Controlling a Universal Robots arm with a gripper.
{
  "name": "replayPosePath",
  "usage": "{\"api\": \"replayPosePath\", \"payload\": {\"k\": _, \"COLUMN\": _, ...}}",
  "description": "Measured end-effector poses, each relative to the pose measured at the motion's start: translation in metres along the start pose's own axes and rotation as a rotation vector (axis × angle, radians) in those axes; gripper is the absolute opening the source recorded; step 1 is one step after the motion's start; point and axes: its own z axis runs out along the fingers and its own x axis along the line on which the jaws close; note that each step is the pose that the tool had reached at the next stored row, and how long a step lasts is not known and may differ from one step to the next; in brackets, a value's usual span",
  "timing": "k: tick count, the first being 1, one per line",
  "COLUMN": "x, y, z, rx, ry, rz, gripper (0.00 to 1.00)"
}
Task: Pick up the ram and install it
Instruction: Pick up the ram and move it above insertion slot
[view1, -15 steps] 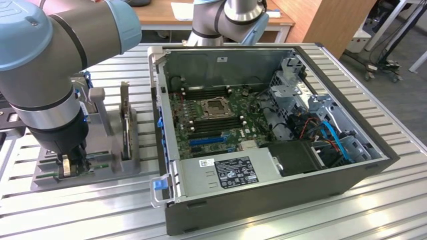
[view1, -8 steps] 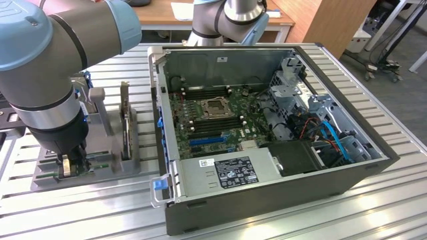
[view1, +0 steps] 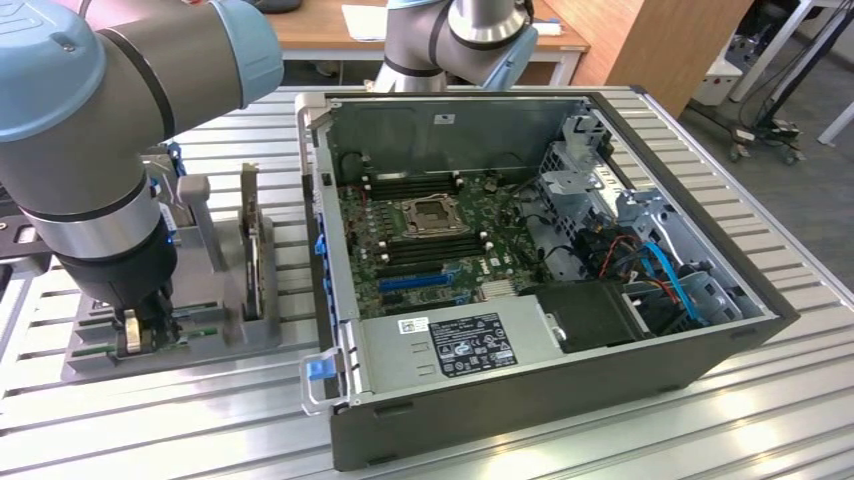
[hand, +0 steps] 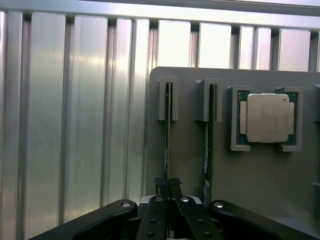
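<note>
ram (hand: 168, 125) | upright in grey holder (hand: 186, 150) | gripper (hand: 168, 184) clamped on it

Silver arm (view1: 94, 215), blue caps (view1: 254, 45), black fingers (hand: 161, 186)

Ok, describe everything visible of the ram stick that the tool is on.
The thin dark-green ram stick is seen edge-on, so chips and label are hidden. It stands on its long edge in a slot of the grey plastic holder tray, one end between two raised grey posts. The black two-fingered tool is shut on its middle. A second similar stick stands parallel beside it, apart.
</note>
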Motion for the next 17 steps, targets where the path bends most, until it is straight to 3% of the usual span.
{"api": "replayPosePath", "payload": {"k": 10, "x": 0.0000, "y": 0.0000, "z": -0.0002, "rx": 0.0003, "ry": -0.0005, "rz": 0.010, "gripper": 0.11}}
{"api": "replayPosePath", "payload": {"k": 17, "x": -0.0001, "y": 0.0000, "z": -0.0089, "rx": 0.0001, "ry": -0.0003, "rz": 0.010, "gripper": 0.11}}
